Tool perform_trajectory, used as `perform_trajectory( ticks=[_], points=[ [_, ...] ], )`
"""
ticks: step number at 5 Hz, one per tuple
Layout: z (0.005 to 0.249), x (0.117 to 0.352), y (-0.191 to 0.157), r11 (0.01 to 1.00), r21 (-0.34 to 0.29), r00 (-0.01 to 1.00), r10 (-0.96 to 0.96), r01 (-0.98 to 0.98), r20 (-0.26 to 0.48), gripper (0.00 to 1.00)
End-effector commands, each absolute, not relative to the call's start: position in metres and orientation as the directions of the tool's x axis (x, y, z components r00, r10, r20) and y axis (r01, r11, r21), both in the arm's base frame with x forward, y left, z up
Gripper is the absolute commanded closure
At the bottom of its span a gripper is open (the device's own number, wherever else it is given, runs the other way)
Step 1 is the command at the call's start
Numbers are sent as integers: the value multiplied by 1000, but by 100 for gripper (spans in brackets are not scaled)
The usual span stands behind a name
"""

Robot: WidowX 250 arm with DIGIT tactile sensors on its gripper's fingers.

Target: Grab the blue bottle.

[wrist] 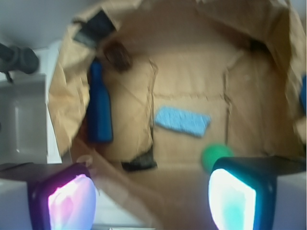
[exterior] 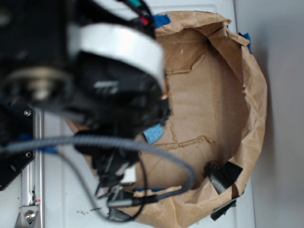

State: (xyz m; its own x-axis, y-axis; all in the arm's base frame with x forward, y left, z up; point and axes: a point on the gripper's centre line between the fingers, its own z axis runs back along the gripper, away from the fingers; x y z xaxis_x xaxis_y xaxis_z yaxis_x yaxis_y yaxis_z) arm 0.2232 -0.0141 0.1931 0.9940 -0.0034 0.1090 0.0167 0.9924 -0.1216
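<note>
The blue bottle [wrist: 99, 108] lies inside the brown paper enclosure, along its left wall in the wrist view, neck pointing away from me. My gripper [wrist: 151, 201] is open and empty, its two glowing pads wide apart above the near paper rim, well short of the bottle and to its right. In the exterior view the arm [exterior: 95, 71] fills the left half and hides the bottle and the gripper's jaws. A flat light-blue sponge [wrist: 183, 120] lies mid-floor; a corner of it shows in the exterior view [exterior: 153, 134].
The brown paper wall [exterior: 256, 95] rings the floor. A green ball [wrist: 214, 154] sits beside the right pad. A dark brown lump [wrist: 118, 55] lies past the bottle's neck. Pieces of black tape hold the paper. A grey cable [exterior: 156, 154] loops below the arm.
</note>
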Motion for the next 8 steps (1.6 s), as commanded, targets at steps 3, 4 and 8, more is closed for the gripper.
perform_trajectory(
  ticks=[3,4,8],
  points=[
    [107,266,-1,964,-257,980,-23,74,197,0],
    [99,266,-16,967,-241,977,-38,89,209,0],
    [76,240,-85,949,-291,979,-63,119,195,0]
  ],
)
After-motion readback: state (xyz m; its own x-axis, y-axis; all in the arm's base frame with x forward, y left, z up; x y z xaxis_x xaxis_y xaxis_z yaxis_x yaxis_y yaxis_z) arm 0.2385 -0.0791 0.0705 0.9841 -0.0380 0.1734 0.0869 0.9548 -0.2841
